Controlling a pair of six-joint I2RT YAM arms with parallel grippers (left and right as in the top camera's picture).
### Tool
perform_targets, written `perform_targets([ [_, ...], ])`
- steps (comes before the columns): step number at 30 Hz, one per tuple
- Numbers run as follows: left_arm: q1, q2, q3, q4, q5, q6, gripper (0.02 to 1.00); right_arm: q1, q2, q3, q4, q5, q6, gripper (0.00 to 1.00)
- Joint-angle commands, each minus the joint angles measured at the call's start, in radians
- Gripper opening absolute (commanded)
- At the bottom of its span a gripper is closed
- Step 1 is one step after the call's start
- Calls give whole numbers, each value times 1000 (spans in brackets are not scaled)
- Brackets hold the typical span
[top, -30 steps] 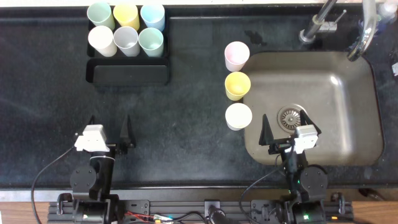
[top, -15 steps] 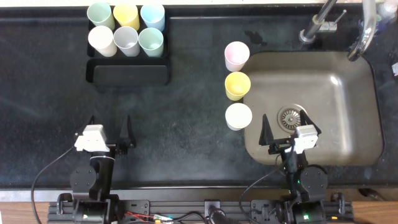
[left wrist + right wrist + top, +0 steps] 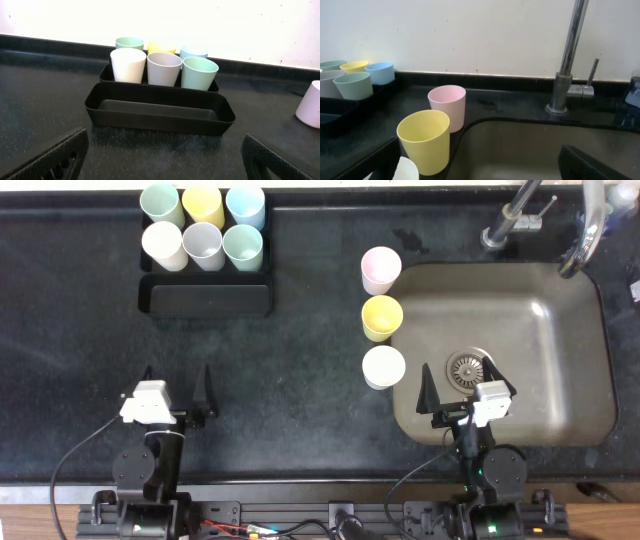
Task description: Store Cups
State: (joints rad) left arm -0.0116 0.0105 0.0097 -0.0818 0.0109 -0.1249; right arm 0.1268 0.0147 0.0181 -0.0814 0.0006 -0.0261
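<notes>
Three loose cups stand in a row beside the sink: a pink cup [image 3: 380, 269] [image 3: 448, 107], a yellow cup [image 3: 382, 317] [image 3: 424, 141] and a white cup [image 3: 383, 367] [image 3: 406, 170]. A black tray [image 3: 205, 298] [image 3: 159, 107] at the far left has an empty front row; its back rows hold several cups [image 3: 203, 226] [image 3: 163, 68]. My left gripper [image 3: 177, 387] [image 3: 160, 155] is open, raised above the counter, well in front of the tray. My right gripper [image 3: 461, 384] [image 3: 480, 165] is open over the sink's near edge, just right of the white cup.
The steel sink [image 3: 540, 320] with its drain [image 3: 467, 368] takes up the right side. A tap [image 3: 515, 215] [image 3: 569, 55] rises at the back of it. Dark counter [image 3: 290, 390] stretches between the tray and the loose cups.
</notes>
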Motion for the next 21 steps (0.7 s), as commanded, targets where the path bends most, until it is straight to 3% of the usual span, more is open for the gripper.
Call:
perform_targets([
  [1, -5, -8, -2, 1, -11, -10, 1000, 5, -10, -13, 4, 0, 4, 998],
  [5, 0, 66, 1, 102, -3, -68, 1000, 5, -10, -13, 4, 0, 4, 996],
  [10, -15, 371, 172, 203, 29, -93, 1000, 6, -10, -13, 4, 0, 4, 998],
  [14, -56, 632, 497, 5, 92, -86, 1000, 5, -10, -13, 4, 0, 4, 998],
  [21, -210, 1053, 1105, -447, 55, -147, 1000, 5, -10, -13, 4, 0, 4, 993],
])
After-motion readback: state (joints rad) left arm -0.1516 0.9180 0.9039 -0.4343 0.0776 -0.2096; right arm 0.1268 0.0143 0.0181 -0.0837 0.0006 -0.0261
